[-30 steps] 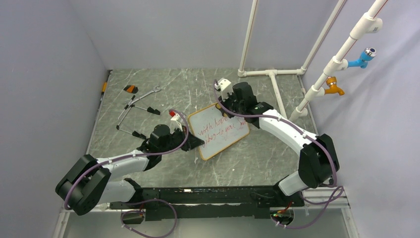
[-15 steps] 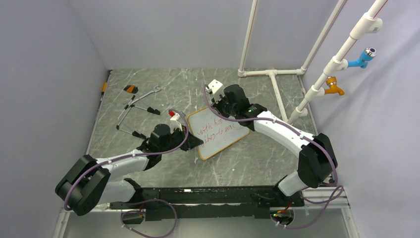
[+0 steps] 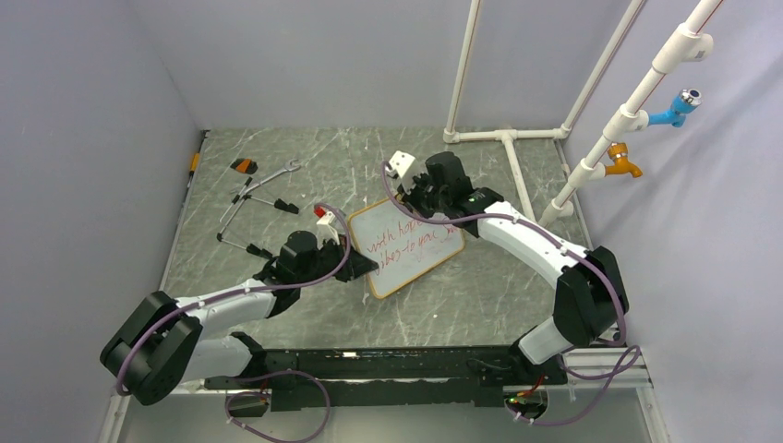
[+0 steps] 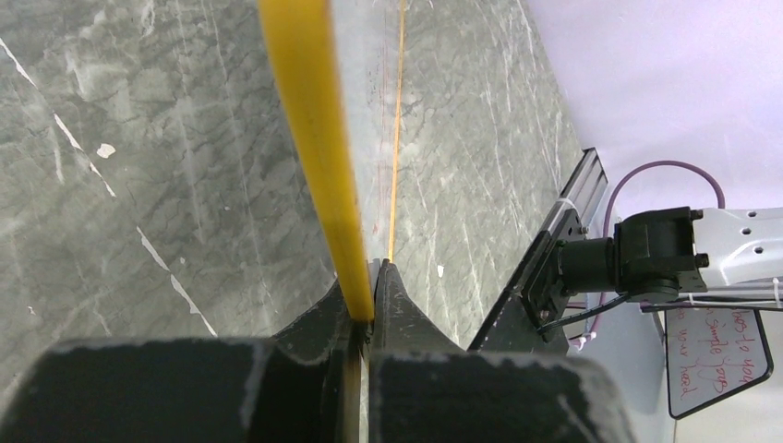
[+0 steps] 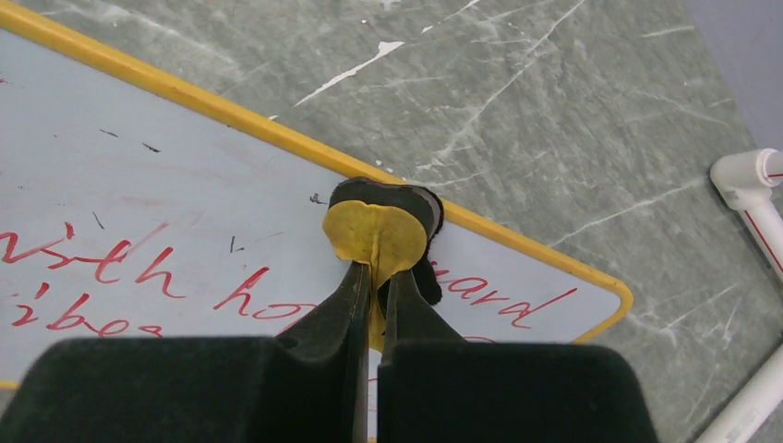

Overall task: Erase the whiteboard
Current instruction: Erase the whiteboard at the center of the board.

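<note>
The whiteboard point(image 3: 411, 245) is held tilted above mid-table, white with a yellow-orange frame and red handwriting. My left gripper point(image 3: 362, 265) is shut on its left frame edge point(image 4: 309, 138). My right gripper point(image 3: 413, 197) is shut on a small eraser with a yellow top and a black felt pad point(image 5: 380, 226). The eraser presses on the whiteboard point(image 5: 138, 231) near its far edge. Red words point(image 5: 166, 277) show on both sides of the eraser.
Several hand tools point(image 3: 254, 198) with black and orange handles lie at the back left. A white PVC pipe frame point(image 3: 503, 138) stands at the back right, also seen in the right wrist view point(image 5: 748, 175). Grey walls close the table on three sides.
My right gripper with the eraser swept left along the board's far edge, then came back a little to the right. The board shifted slightly. The left gripper kept its hold.
</note>
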Robot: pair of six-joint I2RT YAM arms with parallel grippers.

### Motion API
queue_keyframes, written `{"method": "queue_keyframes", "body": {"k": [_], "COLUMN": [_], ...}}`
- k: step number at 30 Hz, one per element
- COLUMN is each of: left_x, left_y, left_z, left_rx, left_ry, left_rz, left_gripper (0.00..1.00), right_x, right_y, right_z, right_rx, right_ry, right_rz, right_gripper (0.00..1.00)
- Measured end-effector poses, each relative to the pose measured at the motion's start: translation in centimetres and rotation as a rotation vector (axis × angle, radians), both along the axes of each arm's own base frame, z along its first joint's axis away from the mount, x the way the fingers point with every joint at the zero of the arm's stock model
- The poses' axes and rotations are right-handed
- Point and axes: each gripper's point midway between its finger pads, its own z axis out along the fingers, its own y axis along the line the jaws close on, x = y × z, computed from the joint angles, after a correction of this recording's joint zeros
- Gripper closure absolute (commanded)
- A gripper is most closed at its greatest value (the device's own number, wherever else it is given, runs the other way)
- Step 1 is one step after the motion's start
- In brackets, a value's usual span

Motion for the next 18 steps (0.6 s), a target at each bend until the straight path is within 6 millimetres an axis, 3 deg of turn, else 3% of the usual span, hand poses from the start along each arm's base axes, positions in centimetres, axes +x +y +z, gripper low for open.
{"method": "queue_keyframes", "body": {"k": [6, 11, 18], "left_x": [0.0, 0.0, -0.1], "left_y": [0.1, 0.1, 0.1], "left_z": [0.2, 0.3, 0.4], "left_rx": [0.001, 0.005, 0.007], "left_ry": [-0.01, -0.023, -0.029], "left_rz": [0.002, -0.003, -0.011], "left_gripper": [1.0, 1.0, 1.0], "right_x": [0.6, 1.7, 1.0], "right_y": [-0.7, -2.8, -2.4], "right_z": [0.2, -0.1, -0.3], "right_rx": [0.039, 0.037, 0.03], "right_ry": [0.024, 0.026, 0.033], "right_rz": [-0.059, -0.152, -0.023], "right_gripper": [1.0, 1.0, 1.0]}}
